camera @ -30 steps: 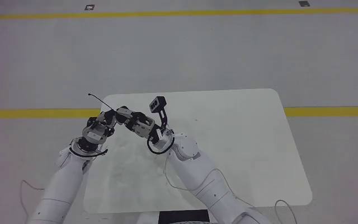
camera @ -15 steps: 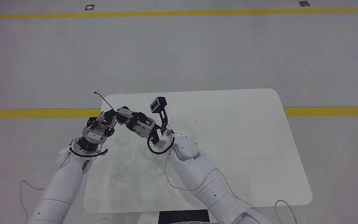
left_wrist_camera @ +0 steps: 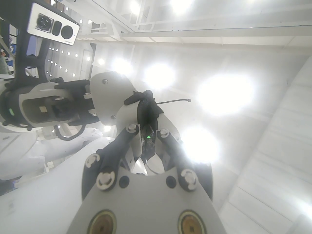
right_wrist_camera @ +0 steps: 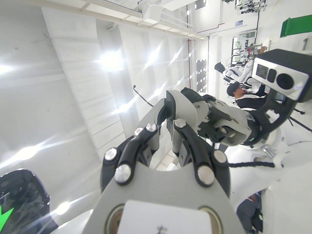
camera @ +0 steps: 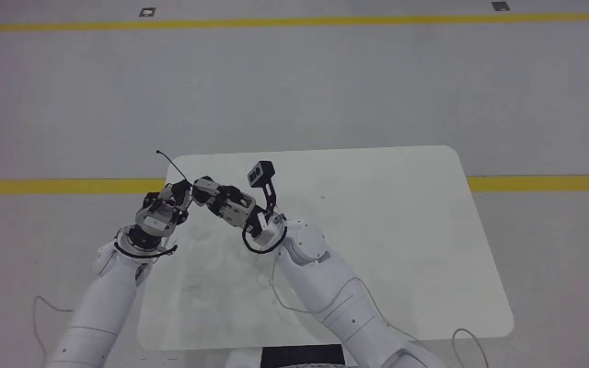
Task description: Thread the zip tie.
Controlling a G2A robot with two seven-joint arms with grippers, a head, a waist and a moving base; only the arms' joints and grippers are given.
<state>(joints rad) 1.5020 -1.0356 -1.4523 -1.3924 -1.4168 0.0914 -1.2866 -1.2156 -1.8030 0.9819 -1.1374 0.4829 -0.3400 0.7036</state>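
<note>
A thin black zip tie (camera: 171, 166) sticks up and away from the spot where my two grippers meet, above the table's far-left part. My left gripper (camera: 184, 189) comes in from the left side and is shut on the tie. In the left wrist view the left gripper (left_wrist_camera: 146, 102) pinches black material, and the zip tie's tail (left_wrist_camera: 174, 101) runs out past the fingertips. My right gripper (camera: 197, 188) faces it tip to tip. In the right wrist view the right gripper (right_wrist_camera: 163, 109) is shut, with the zip tie (right_wrist_camera: 141, 96) poking out beyond it.
The white table (camera: 396, 230) with rounded corners spreads out to the right of the arms. Its left edge lies close under the left arm. Grey floor with yellow lines surrounds it.
The zip tie's free end has swung a little to the right. Both grippers stay pressed together at the same spot.
</note>
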